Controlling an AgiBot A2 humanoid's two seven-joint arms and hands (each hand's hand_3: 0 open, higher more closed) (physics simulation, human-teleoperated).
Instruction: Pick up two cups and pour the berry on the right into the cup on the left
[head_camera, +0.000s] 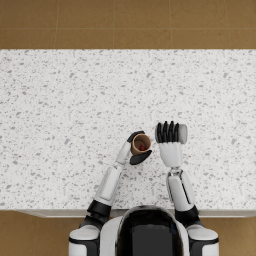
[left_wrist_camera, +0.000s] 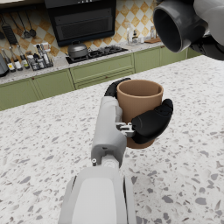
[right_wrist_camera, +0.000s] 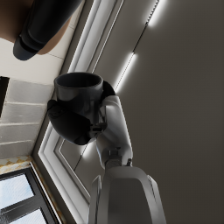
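A small red berry (head_camera: 142, 147) lies inside the brown clay-coloured cup (head_camera: 140, 144), gripped upright by the left hand (head_camera: 134, 148) above the speckled white stone counter (head_camera: 60, 110). Just beside it, the right hand (head_camera: 169, 135) grips a dark grey cup (left_wrist_camera: 175, 24) tipped on its side. Tilting the brown cup could spill the berry.

White glossy arms, segmented forearms; left hand (head_camera: 134, 148) and right hand (head_camera: 168, 133) dark, black cuffs above elbows.
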